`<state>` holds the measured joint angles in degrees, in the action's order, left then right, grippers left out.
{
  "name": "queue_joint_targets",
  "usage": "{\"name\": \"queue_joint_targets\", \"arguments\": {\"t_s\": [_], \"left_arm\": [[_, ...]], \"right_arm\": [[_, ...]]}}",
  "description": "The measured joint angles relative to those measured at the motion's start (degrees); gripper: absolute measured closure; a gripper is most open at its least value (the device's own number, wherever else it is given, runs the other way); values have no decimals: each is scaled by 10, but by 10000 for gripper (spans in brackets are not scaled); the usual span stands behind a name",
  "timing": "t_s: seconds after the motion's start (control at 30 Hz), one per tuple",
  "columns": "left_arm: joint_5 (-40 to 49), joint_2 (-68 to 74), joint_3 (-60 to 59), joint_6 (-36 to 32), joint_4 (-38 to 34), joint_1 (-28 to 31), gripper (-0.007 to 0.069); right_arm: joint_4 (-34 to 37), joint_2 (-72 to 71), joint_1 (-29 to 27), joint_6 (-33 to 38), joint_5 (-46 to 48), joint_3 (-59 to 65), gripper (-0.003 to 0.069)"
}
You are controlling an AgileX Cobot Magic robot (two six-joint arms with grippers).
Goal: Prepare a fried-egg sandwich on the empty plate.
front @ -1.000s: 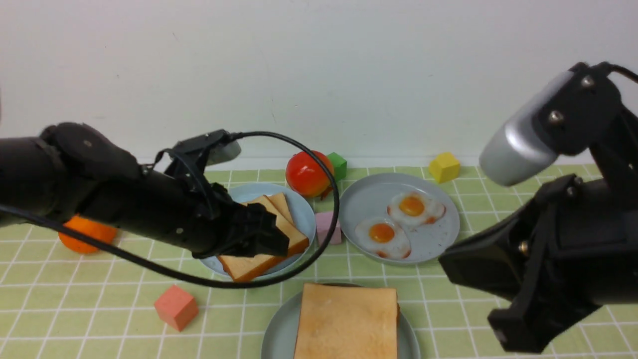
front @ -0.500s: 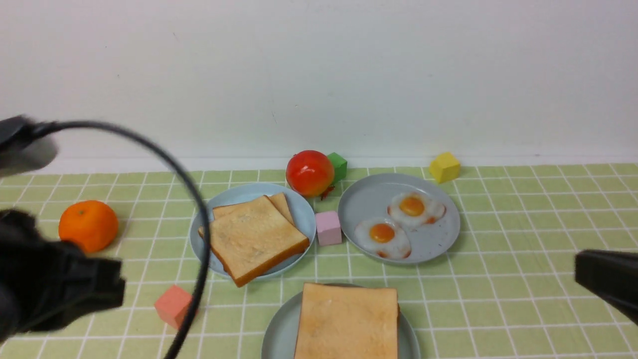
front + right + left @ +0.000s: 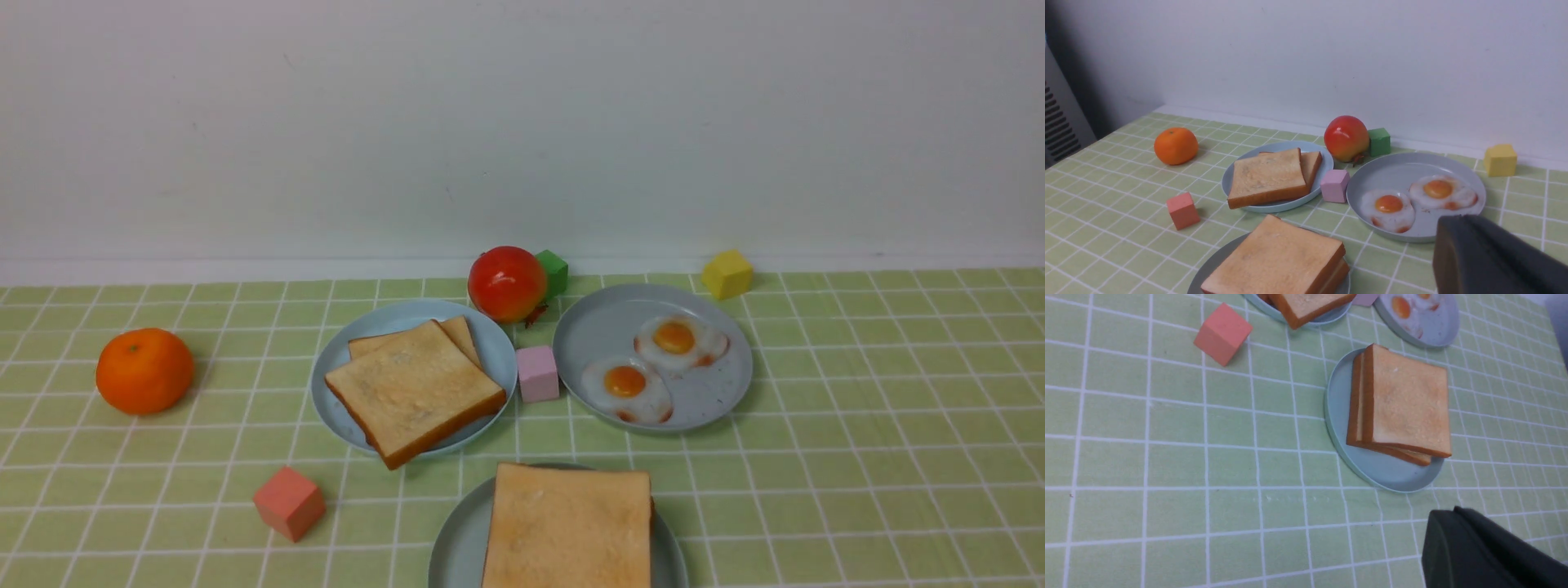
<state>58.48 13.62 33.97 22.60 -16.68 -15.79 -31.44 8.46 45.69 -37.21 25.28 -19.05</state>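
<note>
While a white wall (image 3: 522, 122) backs the green checked cloth (image 3: 857, 408) — both arms gone from front view | both grippers pressed together, holding nothing.

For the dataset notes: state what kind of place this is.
Probably a staged tabletop for robot practice, not a real kitchen: a green checked tablecloth against a bare white wall, toy food such as the fried eggs and toast sandwich, and loose coloured blocks like the pink one.

The sandwich (image 3: 569, 527) is lying flat, slices slightly offset, on the plate (image 3: 454, 549) nearest the robot.
</note>
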Motion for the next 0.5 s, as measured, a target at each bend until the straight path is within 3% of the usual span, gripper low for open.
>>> {"name": "queue_joint_targets", "arguments": {"t_s": [0.5], "left_arm": [[0,-7,-4,3,1,0,638]], "right_arm": [[-7,0,0,0,-1,0,660]]}}
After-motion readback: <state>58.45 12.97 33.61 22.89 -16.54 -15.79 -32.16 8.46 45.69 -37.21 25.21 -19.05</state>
